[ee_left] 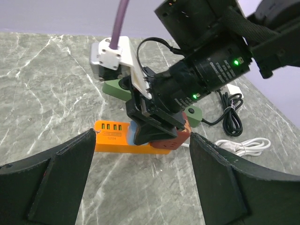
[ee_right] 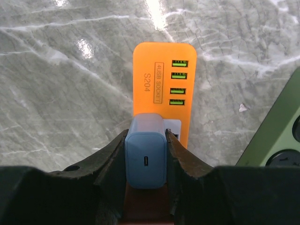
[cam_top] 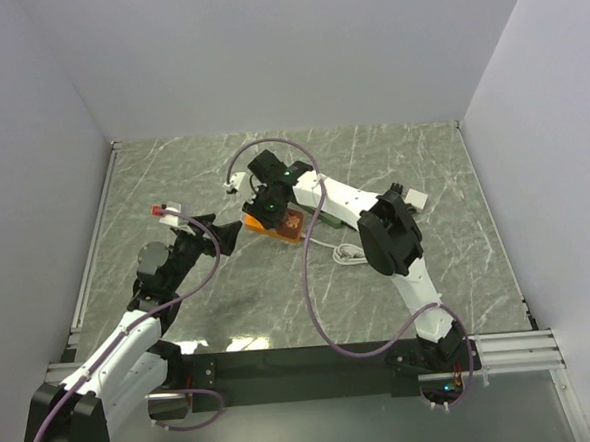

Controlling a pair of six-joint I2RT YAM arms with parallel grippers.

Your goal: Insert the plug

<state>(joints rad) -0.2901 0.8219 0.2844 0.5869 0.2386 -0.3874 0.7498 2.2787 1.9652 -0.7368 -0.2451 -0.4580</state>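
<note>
The right gripper (ee_right: 146, 140) is clamped on the sides of the blue-grey plug (ee_right: 145, 164), which stands on the orange power strip (ee_right: 164, 75) just beside its 4 green USB ports. Whether the pins are fully seated cannot be told. To do this well, the arm should probably hold the plug square to the strip's face and press straight down, since a tilt could jam the pins or skid the strip across the table (cam_top: 422, 173). The left gripper (ee_left: 141, 150) hangs wide open and empty just left of the strip, and could steady it. The right wrist view shows how plug and socket line up. The left wrist view shows the strip's side, a green strip (ee_left: 117, 91) behind it and a white cable (ee_left: 243, 146) to the right.
</note>
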